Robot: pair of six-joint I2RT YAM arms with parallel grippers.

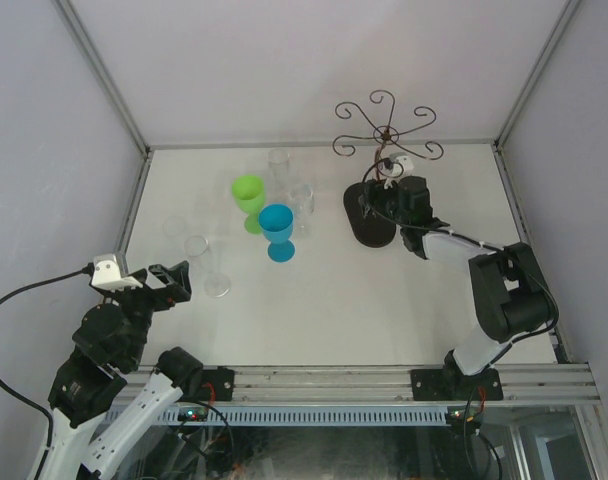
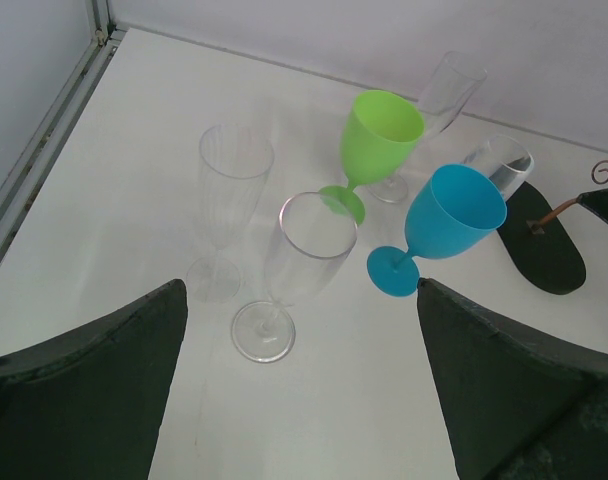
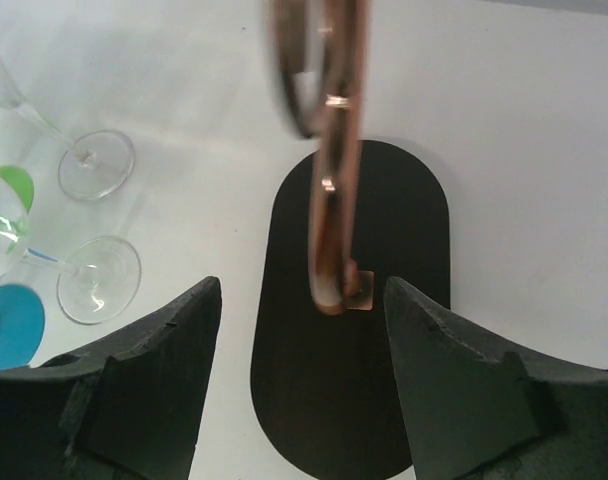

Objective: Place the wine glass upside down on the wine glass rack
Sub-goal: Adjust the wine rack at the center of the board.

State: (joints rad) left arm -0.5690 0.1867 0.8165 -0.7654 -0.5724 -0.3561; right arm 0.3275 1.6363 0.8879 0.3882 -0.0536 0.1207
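Observation:
Several wine glasses stand upright on the white table. A clear one (image 2: 309, 240) (image 1: 214, 275) is nearest my left gripper (image 2: 299, 400) (image 1: 179, 278), which is open just short of its foot and holds nothing. The wine glass rack (image 1: 384, 130) rises at the back right from a black oval base (image 3: 384, 420) (image 1: 364, 228). Its brown wire stem (image 3: 334, 200) stands between the fingers (image 3: 154, 370) of my right gripper (image 3: 302, 370) (image 1: 376, 207). That gripper is open, with a gap on each side of the stem, above the base.
A green glass (image 1: 249, 192) and a blue glass (image 1: 277, 228) stand mid-table. More clear glasses (image 1: 302, 195) are behind them, and a fluted one (image 2: 234, 170) is at the left. Metal frame posts and grey walls enclose the table; a rail (image 1: 384, 380) runs along the near edge.

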